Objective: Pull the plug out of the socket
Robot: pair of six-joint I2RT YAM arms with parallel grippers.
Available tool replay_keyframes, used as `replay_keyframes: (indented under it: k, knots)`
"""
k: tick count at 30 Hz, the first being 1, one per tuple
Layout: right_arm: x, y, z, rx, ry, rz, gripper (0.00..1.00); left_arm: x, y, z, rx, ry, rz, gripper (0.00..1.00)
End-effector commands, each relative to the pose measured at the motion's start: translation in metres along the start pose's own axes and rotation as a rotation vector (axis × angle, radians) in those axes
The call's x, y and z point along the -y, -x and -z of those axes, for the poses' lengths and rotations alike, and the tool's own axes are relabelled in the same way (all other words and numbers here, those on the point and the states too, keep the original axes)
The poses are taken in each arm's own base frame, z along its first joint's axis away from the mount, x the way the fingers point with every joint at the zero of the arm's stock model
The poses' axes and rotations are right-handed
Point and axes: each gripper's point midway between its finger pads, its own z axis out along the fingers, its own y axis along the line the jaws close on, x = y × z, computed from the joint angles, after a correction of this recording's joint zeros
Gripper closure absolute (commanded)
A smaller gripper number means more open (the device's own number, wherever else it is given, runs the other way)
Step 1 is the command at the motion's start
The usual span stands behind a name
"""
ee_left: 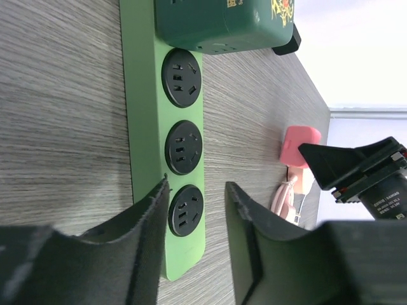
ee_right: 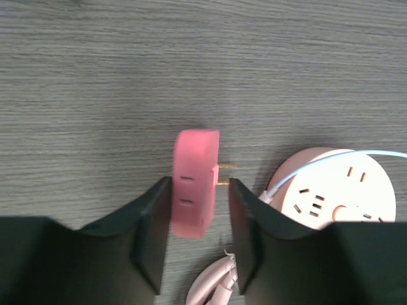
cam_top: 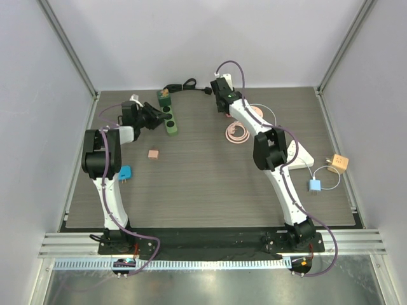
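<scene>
1. Blue plug (cam_top: 124,173): lies on the bench (cam_top: 203,190) at the left, just beside my left arm.
2. My left fingers (ee_left: 143,235): released and standing apart over the near end of the green socket strip (ee_left: 143,95), grasping nothing.
3. Small pink block (cam_top: 152,154): loose on the bench, near the strip.
4. Green socket strip: lies flat, with three black outlets (ee_left: 183,147) in a row facing up. A dark green adapter (ee_left: 216,22) sits at its far end, and a black cable (cam_top: 184,84) lies beyond that.
5. My right fingers (ee_right: 149,235): parted, with a sliver of gap on either side of the pink plug (ee_right: 196,184), so not clenched on it.
6. Pink plug: sits between my right fingers, well apart from the green strip. Its two brass prongs (ee_right: 227,166) point right.
7. Round pink socket unit (ee_right: 331,190): just beside the plug, with a white cord crossing it.
8. White socket strip (cam_top: 299,152): lies partly under my right arm.
9. Blue adapter (cam_top: 314,185) and orange adapter (cam_top: 338,162): near the bench's right edge.
</scene>
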Motion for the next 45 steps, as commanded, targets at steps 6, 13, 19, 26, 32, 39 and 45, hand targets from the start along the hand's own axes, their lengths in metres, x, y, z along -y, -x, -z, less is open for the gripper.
replay_keyframes:
  k: [6, 13, 19, 26, 32, 39, 45]
  knots:
    - [-0.027, 0.041, 0.031, 0.108, 0.065, 0.004, 0.37, 0.029, 0.017, 0.013, 0.064, -0.064, -0.043, 0.51]
    - [-0.082, 0.067, 0.079, 0.204, 0.222, 0.013, 0.23, 0.018, 0.032, 0.022, 0.120, -0.035, -0.022, 0.51]
    - [-0.179, 0.064, 0.124, 0.239, 0.586, 0.007, 0.05, 0.001, 0.048, 0.039, 0.202, -0.007, 0.035, 0.48]
    - [-0.240, 0.048, 0.148, 0.279, 0.730, 0.042, 0.00, -0.017, 0.062, 0.052, 0.272, 0.007, 0.105, 0.43]
    - [-0.258, 0.031, 0.139, 0.277, 0.725, 0.055, 0.00, -0.018, 0.062, 0.052, 0.259, -0.009, 0.133, 0.43]
    - [-0.265, 0.013, 0.129, 0.285, 0.664, 0.131, 0.11, -0.017, 0.071, 0.054, 0.251, 0.054, 0.099, 0.42]
    - [-0.269, 0.004, 0.121, 0.289, 0.635, 0.151, 0.12, -0.020, 0.072, 0.053, 0.255, 0.070, 0.087, 0.42]
